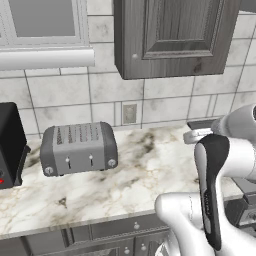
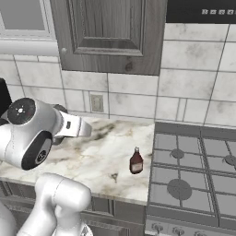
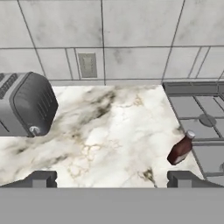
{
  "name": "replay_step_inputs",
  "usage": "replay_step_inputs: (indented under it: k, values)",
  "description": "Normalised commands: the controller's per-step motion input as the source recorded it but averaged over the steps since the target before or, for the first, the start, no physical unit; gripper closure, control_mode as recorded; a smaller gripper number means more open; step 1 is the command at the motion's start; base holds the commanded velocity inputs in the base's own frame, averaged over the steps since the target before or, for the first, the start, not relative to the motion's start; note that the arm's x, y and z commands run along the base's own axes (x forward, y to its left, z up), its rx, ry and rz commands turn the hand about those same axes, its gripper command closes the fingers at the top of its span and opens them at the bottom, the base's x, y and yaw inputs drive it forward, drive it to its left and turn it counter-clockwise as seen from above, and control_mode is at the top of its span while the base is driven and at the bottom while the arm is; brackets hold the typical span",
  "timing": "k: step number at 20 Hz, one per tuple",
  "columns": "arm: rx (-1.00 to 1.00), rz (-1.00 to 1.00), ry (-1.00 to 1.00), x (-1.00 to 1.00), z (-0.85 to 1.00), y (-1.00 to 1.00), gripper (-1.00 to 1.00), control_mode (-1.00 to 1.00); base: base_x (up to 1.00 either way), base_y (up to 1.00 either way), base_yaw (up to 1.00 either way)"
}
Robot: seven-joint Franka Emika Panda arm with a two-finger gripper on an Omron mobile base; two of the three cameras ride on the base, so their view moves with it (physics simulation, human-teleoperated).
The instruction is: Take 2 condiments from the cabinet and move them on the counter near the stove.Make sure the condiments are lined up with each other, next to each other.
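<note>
A squat dark red-brown condiment bottle (image 2: 136,161) stands upright on the white marble counter (image 2: 99,156), just left of the stove (image 2: 198,177). In the hand view the same bottle (image 3: 180,149) sits at the right, beside the cooktop (image 3: 203,127) edge. My gripper (image 3: 113,179) is open, its two dark fingertips (image 3: 41,178) wide apart with nothing between them, held back from the bottle and to its left. The grey wall cabinet (image 1: 170,35) hangs above with its door shut, knob (image 2: 64,50) at the lower corner. The slimmer red bottle is out of view.
A silver toaster (image 1: 78,148) stands on the counter to the left, and a black toaster oven (image 1: 10,145) sits further left. A wall outlet (image 3: 87,64) is on the tiled backsplash. Lower grey drawers (image 1: 115,235) run under the counter edge.
</note>
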Motion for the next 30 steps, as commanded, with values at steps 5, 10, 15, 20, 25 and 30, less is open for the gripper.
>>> replay_step_inputs:
  k: [5, 10, 15, 20, 25, 30]
  values:
    - [0.00, -0.23, 0.00, -0.03, 0.01, 0.00, -1.00, -1.00, 0.00, 0.00, 0.00]
    - [0.00, -0.01, 0.00, -0.02, 0.00, 0.00, -1.00, -1.00, 0.00, 0.00, 0.00]
    - [0.00, 0.24, 0.00, 0.00, 0.03, 0.00, -1.00, -1.00, 0.00, 0.00, 0.00]
    - [0.00, 0.29, 0.00, -0.01, 0.11, 0.00, -1.00, -1.00, 0.00, 0.00, 0.00]
    - [0.00, 0.01, 0.00, -0.12, 0.20, 0.00, -1.00, -1.00, 0.00, 0.00, 0.00]
    - [0.00, 0.00, 0.00, -0.12, 0.06, 0.02, -1.00, -1.00, 0.00, 0.00, 0.00]
